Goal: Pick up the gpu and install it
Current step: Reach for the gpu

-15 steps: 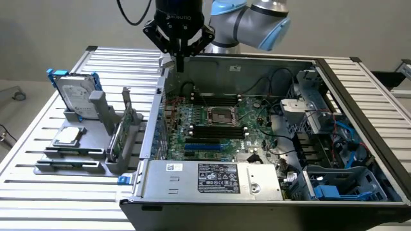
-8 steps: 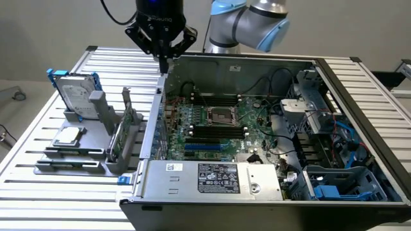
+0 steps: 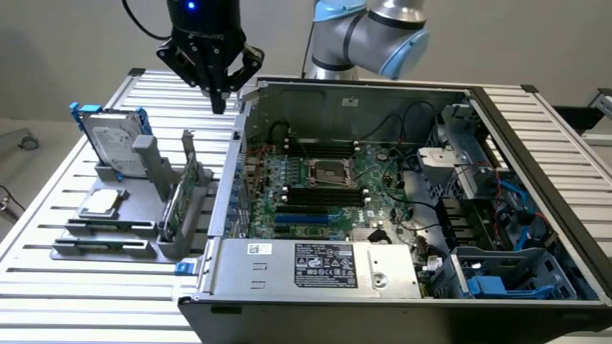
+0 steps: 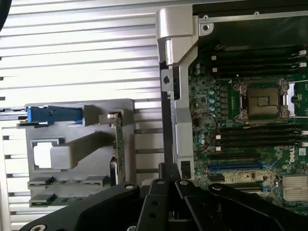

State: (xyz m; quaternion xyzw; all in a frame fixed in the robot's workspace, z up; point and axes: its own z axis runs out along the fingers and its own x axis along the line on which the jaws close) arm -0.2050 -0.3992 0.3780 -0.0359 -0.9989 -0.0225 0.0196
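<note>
Standing upright in grey holder (image 3: pixel 100 247): gpu (image 3: pixel 180 202).

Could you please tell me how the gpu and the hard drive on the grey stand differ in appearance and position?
The gpu is a thin card showing green circuit board; the hard drive is a thicker silver block in a blue frame. The gpu stands nearer the computer case; the hard drive stands farther from it. Both stand upright on edge in the grey stand, ungripped.
</note>
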